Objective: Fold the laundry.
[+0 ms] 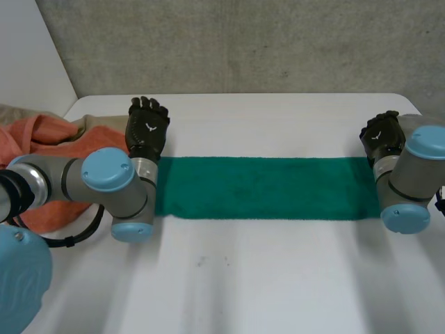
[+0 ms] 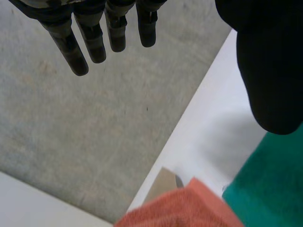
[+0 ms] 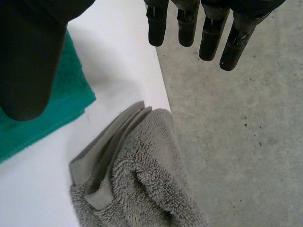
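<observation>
The green towel [image 1: 264, 188] lay as a long strip on the table [image 1: 278, 278] between the robot's hands, seemingly ready for an end-to-end fold. The left hand [image 1: 147, 129] and right hand [image 1: 381, 136] hovered at its far corners, fingers straight, gripping nothing. An orange towel [image 1: 42, 139] lay beside the left hand, a grey towel [image 3: 137, 179] beside the right.

Four cloths [image 1: 264, 188] [image 1: 49, 139] [image 1: 94, 126] [image 3: 142, 179], two robot hands [image 1: 147, 132] [image 1: 381, 138]
</observation>
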`<state>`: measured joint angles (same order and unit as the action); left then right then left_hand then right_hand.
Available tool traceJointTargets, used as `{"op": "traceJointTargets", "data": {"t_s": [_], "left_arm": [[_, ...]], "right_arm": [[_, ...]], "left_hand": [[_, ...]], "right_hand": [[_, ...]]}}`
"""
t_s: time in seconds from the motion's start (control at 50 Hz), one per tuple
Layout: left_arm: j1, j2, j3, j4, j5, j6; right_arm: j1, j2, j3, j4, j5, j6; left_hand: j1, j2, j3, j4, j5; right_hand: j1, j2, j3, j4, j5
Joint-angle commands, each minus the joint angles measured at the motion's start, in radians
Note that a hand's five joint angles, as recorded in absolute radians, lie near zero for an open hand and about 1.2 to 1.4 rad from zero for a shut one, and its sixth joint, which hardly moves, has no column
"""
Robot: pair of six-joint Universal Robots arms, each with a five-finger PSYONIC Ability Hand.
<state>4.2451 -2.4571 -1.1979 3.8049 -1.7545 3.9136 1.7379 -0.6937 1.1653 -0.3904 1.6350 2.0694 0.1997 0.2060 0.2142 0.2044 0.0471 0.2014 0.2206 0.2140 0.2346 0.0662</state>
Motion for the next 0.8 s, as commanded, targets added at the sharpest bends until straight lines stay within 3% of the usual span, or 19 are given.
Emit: {"op": "traceJointTargets", "data": {"t_s": [0.02, 0.12, 0.2, 0.42, 0.54, 0.56, 0.58, 0.7, 0.8], "left_arm": [[-0.016, 0.171, -0.169, 0.01, 0.01, -0.008], [-0.011, 0.285, -0.29, 0.009, 0.01, -0.013], [-0.011, 0.346, -0.379, 0.012, 0.012, -0.023], [-0.022, 0.359, -0.448, 0.01, 0.012, -0.086], [-0.022, 0.352, -0.448, 0.012, 0.013, -0.086], [-0.022, 0.352, -0.45, 0.012, 0.013, -0.088], [-0.022, 0.352, -0.45, 0.012, 0.013, -0.088], [-0.022, 0.354, -0.454, 0.01, 0.012, -0.088], [-0.021, 0.363, -0.465, 0.01, 0.013, -0.088]], "right_arm": [[-0.004, -0.262, 0.207, 0.03, -0.039, 0.181], [-0.062, -0.406, 0.316, 0.201, -0.188, 0.27], [-0.145, -0.428, 0.364, 0.322, -0.262, 0.276], [-0.198, -0.374, 0.425, 0.283, -0.299, 0.262], [-0.205, -0.29, 0.412, 0.177, -0.302, 0.259], [-0.205, -0.282, 0.41, 0.168, -0.303, 0.259], [-0.207, -0.267, 0.404, 0.159, -0.299, 0.256], [-0.227, -0.274, 0.401, 0.163, -0.284, 0.256], [-0.317, -0.345, 0.43, 0.165, -0.291, 0.253]], "left_hand": [[-0.025, -0.031, -0.04, -0.03, -0.047], [-0.025, -0.031, -0.04, -0.03, -0.047], [-0.025, -0.031, -0.04, -0.03, -0.047], [-0.025, -0.031, -0.04, -0.03, -0.047], [-0.025, -0.031, -0.04, -0.03, -0.047], [-0.025, -0.031, -0.04, -0.03, -0.047], [-0.025, -0.031, -0.04, -0.03, -0.047], [-0.025, -0.031, -0.04, -0.03, -0.047], [-0.025, -0.031, -0.04, -0.03, -0.047]], "right_hand": [[-0.027, -0.046, -0.039, -0.06, -0.066], [-0.027, -0.046, -0.039, -0.06, -0.066], [-0.027, -0.046, -0.039, -0.06, -0.066], [0.071, 0.052, 0.059, 0.038, 0.032], [0.637, 0.618, 0.624, 0.604, 0.598], [0.792, 0.773, 0.78, 0.759, 0.753], [1.191, 1.172, 1.178, 1.158, 1.152], [1.195, 1.176, 1.182, 1.162, 1.156], [1.195, 1.176, 1.182, 1.162, 1.156]]}}
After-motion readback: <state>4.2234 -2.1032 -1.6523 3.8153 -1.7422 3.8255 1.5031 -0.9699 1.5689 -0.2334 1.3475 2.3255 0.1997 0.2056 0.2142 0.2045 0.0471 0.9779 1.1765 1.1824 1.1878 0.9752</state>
